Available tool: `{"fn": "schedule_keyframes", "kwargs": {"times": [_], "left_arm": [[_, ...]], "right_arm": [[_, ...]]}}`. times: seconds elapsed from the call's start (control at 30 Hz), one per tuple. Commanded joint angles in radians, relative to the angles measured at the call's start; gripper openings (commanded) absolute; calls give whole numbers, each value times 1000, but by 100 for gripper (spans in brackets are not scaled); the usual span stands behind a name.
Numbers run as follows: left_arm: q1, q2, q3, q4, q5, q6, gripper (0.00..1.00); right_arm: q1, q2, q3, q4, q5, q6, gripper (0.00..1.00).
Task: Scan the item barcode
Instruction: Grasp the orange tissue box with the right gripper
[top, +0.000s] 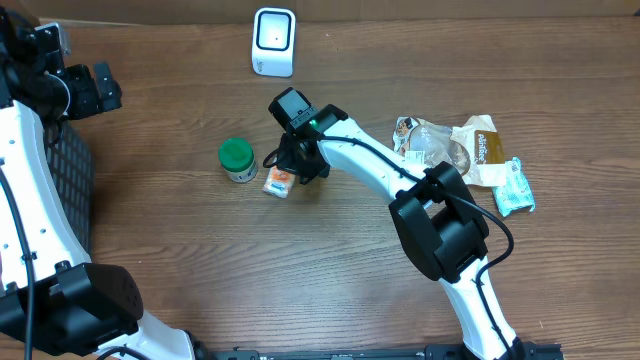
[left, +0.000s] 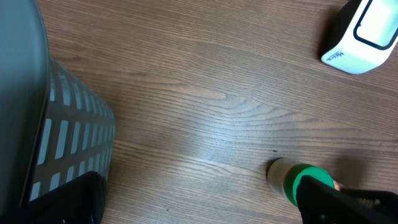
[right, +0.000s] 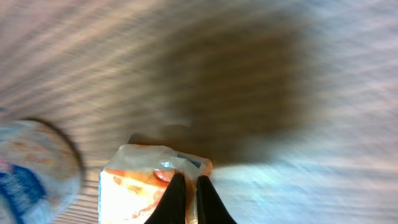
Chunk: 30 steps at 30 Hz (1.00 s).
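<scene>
From above, the small orange-and-white carton (top: 279, 183) lies just beside the green-lidded jar (top: 237, 160), on the side toward the bags (top: 462, 147). The right gripper (top: 291, 171) is down on it. The scanner (top: 273, 42) stands well beyond the jar, near the far edge. The left gripper (top: 98, 87) hangs well apart from the jar, above the basket (top: 68, 175), jaws wide and empty. The left wrist view shows the basket (left: 65, 146), the scanner (left: 364, 34) and the jar (left: 297, 180). The right wrist view is blurred: the right gripper (right: 187, 190) is closed tight, tips on the carton (right: 134, 186) at its top edge. I cannot tell whether a fold is pinched.
</scene>
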<state>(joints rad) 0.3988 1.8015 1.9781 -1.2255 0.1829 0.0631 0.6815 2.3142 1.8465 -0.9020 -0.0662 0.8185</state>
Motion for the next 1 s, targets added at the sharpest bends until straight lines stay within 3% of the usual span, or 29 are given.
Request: {"fn": "schedule_keyframes", "kwargs": {"times": [0.0, 0.13, 0.17, 0.3, 0.63, 0.83, 0.97], "left_arm": [[-6, 5, 5, 3, 0, 27, 99], [-6, 5, 5, 3, 0, 27, 99], [-6, 5, 5, 3, 0, 27, 100], [-6, 5, 5, 3, 0, 27, 100], [-6, 5, 5, 3, 0, 27, 100], [-6, 5, 5, 3, 0, 27, 100], [-6, 5, 5, 3, 0, 27, 100]], "right_arm": [[-3, -19, 50, -118, 138, 50, 4], [5, -55, 79, -214, 127, 31, 6], [6, -55, 79, -226, 73, -36, 20], [6, -55, 79, -281, 19, -91, 28], [-4, -57, 79, -336, 99, -146, 28], [-33, -58, 79, -463, 163, -149, 28], [-43, -64, 94, -553, 154, -290, 30]]}}
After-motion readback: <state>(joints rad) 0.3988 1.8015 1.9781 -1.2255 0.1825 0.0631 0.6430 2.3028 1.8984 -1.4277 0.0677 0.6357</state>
